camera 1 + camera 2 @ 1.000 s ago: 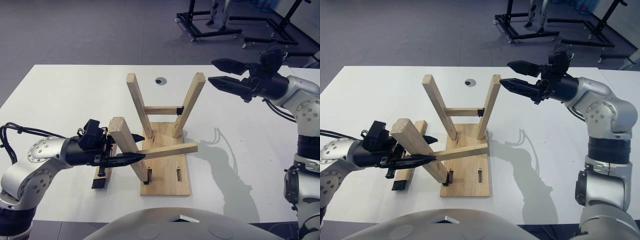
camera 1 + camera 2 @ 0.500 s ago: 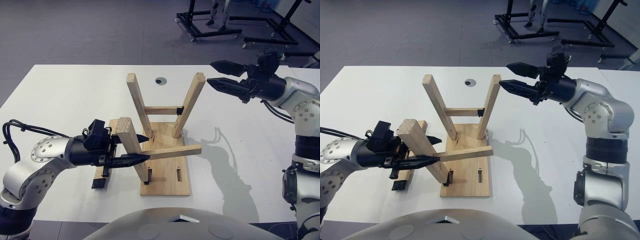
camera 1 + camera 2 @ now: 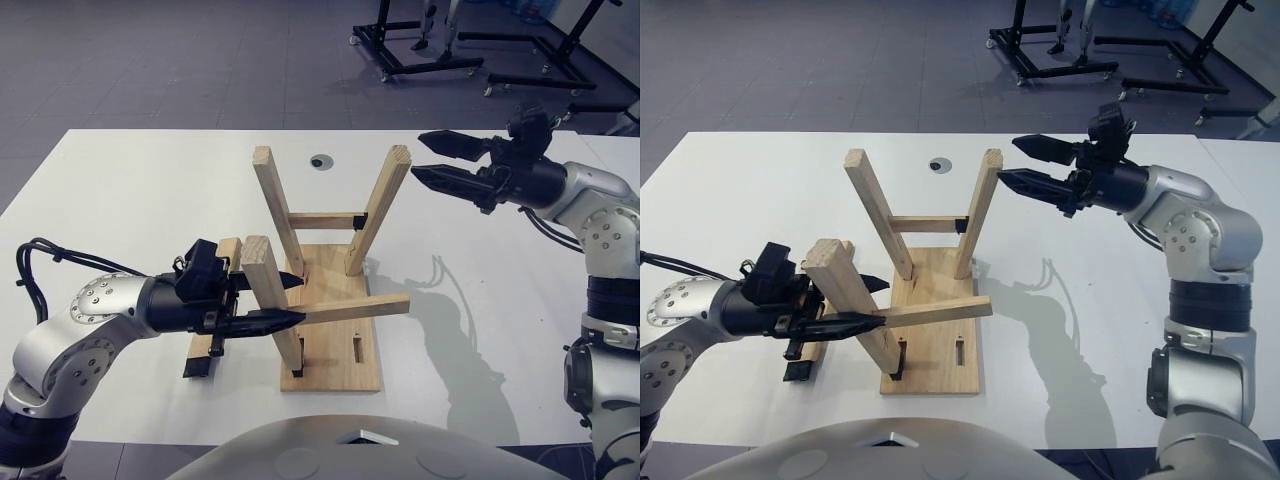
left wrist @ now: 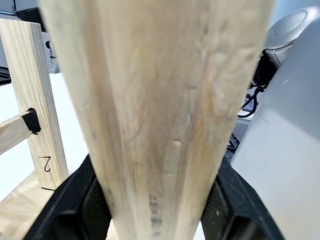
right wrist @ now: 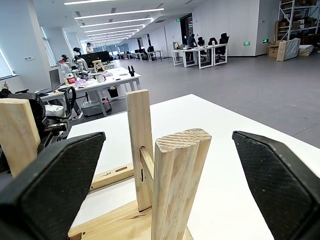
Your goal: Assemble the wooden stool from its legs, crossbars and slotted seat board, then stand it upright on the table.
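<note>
Stool (image 3: pixel 332 350): pale wood, inverted, half-built

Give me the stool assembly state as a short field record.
seat board: flat on table
far left leg, far right leg: standing in board, joined by far crossbar
third leg: tilted, foot at near-left slot, side crossbar attached
left gripper: shut on third leg
right gripper: open, beside far right leg's top
spare piece: lying left of board

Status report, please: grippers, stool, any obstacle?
Left gripper shut on third leg, its foot at seat board slot. Right gripper open beside far right leg. Nothing blocking.
</note>
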Available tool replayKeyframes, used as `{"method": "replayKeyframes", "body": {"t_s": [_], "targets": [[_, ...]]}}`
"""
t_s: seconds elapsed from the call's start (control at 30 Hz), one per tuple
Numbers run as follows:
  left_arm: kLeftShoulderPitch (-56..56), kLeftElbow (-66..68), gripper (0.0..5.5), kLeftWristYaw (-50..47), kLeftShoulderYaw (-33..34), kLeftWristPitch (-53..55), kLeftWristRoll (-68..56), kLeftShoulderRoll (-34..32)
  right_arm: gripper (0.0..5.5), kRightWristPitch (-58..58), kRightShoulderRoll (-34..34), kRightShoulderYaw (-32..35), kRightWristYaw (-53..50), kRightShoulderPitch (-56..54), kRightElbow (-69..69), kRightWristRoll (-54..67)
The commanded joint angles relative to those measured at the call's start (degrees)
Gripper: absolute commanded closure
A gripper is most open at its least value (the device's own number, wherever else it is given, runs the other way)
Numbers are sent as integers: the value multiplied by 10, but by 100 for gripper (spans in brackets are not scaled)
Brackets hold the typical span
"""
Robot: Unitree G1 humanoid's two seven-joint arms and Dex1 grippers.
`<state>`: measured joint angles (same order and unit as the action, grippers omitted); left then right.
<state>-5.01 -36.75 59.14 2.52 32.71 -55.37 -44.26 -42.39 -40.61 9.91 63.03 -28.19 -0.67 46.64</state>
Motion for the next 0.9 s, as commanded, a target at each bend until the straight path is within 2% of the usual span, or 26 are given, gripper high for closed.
{"method": "replayKeyframes", "body": {"t_s": [0.03, 0.3, 0.5, 0.67, 0.8, 0.9], "targets": [[4, 15, 344, 3, -7, 3, 26, -7, 83, 3, 0, -5, 5, 7, -2, -8], [6, 50, 344, 5, -36, -29, 101, -12, 83, 7, 4, -17, 16, 6, -1, -18], [10, 58, 344, -3, -28, -43, 110, -7, 83, -15, 18, -7, 1, -11, -9, 2], [-29, 33, 344, -30, -47, -75, 179, -10, 83, -14, 18, -7, -3, -10, -15, 2], [-59, -5, 344, -83, -60, -111, 227, 13, 83, -1, 27, 4, -18, -10, -19, 2], [-107, -28, 344, -98, -100, -118, 273, 0, 83, -6, 32, 10, -32, -15, -20, 8]]}}
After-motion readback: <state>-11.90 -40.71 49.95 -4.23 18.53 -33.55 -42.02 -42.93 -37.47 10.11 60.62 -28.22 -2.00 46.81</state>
